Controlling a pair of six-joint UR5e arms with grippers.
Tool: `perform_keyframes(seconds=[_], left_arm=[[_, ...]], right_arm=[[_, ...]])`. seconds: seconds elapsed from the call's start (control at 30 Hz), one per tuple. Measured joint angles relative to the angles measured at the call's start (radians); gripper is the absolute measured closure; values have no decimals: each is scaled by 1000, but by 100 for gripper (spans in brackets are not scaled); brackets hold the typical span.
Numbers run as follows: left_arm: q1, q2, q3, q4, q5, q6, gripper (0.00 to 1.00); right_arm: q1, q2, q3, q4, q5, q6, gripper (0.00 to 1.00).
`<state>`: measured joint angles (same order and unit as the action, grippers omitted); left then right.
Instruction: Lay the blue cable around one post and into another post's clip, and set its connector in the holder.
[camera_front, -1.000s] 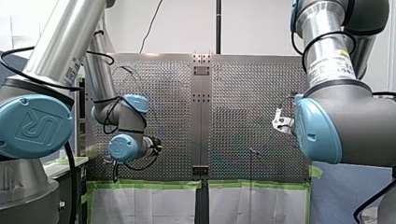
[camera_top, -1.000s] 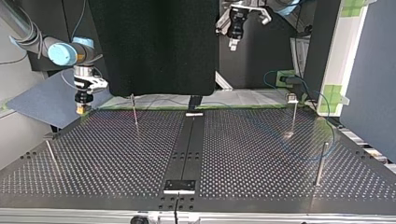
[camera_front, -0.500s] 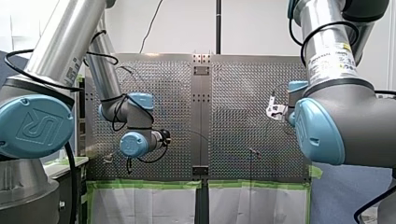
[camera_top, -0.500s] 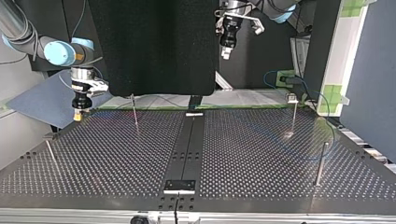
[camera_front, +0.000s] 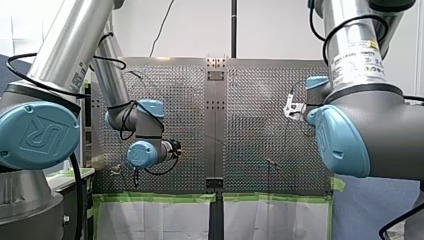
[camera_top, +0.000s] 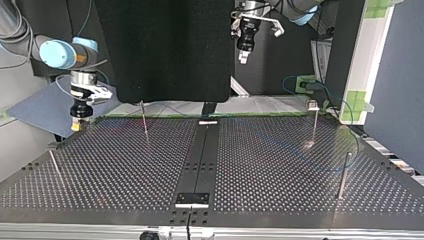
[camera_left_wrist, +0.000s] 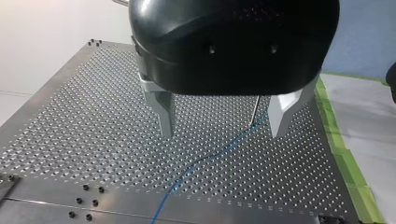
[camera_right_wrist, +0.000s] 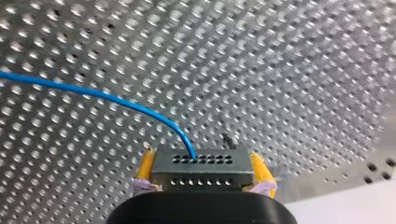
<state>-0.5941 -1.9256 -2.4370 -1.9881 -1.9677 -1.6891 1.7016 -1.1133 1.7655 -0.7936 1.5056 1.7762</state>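
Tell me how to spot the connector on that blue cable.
Over the perforated table, find my right arm's claw with yellow pads. Between them sits the connector, a grey block. Only it has two rows of holes, with the blue cable leaving one.

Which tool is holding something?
My right tool, with yellow pads, clamps the grey connector on the blue cable; my left tool hangs open and empty.

Blue cable (camera_right_wrist: 93, 93) — far end apparently cropped.

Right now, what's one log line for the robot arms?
right gripper: shut on connector | blue cable: trails from connector | left gripper: open above table, empty
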Motion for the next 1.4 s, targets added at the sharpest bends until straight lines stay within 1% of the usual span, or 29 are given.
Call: perform_keyframes(seconds=[0.1, 0.17, 0.23, 0.33, 0.5, 0.7, 0.73, 0.83, 0.87, 0.93, 1.07, 1.17, 1.33, 1.4], left_arm=[[1, 0, 0, -8, 2, 1, 0], [2, 0, 0, -15, 2, 3, 0], [4, 0, 0, -21, 2, 5, 0], [6, 0, 0, -25, 3, 6, 0], [9, 0, 0, -28, 8, 6, 0], [13, 0, 1, -35, 11, 7, 0], [14, 0, 1, -36, 11, 7, 0], [15, 0, 1, -38, 11, 6, 0], [15, 0, 1, -39, 11, 6, 0], [17, 0, 2, -40, 11, 6, 0], [18, 0, 4, -44, 11, 6, 0], [18, 0, 9, -53, 10, 7, 0], [18, 0, 14, -88, 1, 8, 0], [18, 0, 15, -95, -1, 7, 0]], right_arm=[[-5, -9, 0, 23, 24, -5, 100], [-9, -11, 0, 39, 40, -16, 100], [-13, -12, 0, 58, 55, -33, 100], [-19, -12, -1, 85, 64, -58, 100], [-26, -12, -15, 125, 68, -98, 100], [-27, -13, -53, 182, 66, -155, 100], [-27, -13, -60, 194, 64, -167, 100], [-28, -15, -72, 221, 51, -194, 100], [-28, -15, -74, 229, 45, -199, 100], [-28, -15, -77, 245, 31, -207, 100], [-31, -15, -81, 275, 9, -212, 100], [-43, -15, -88, 300, -13, -213, 100], [-61, -15, -104, 342, -56, -214, 100], [-66, -16, -114, 352, -71, -215, 100]])
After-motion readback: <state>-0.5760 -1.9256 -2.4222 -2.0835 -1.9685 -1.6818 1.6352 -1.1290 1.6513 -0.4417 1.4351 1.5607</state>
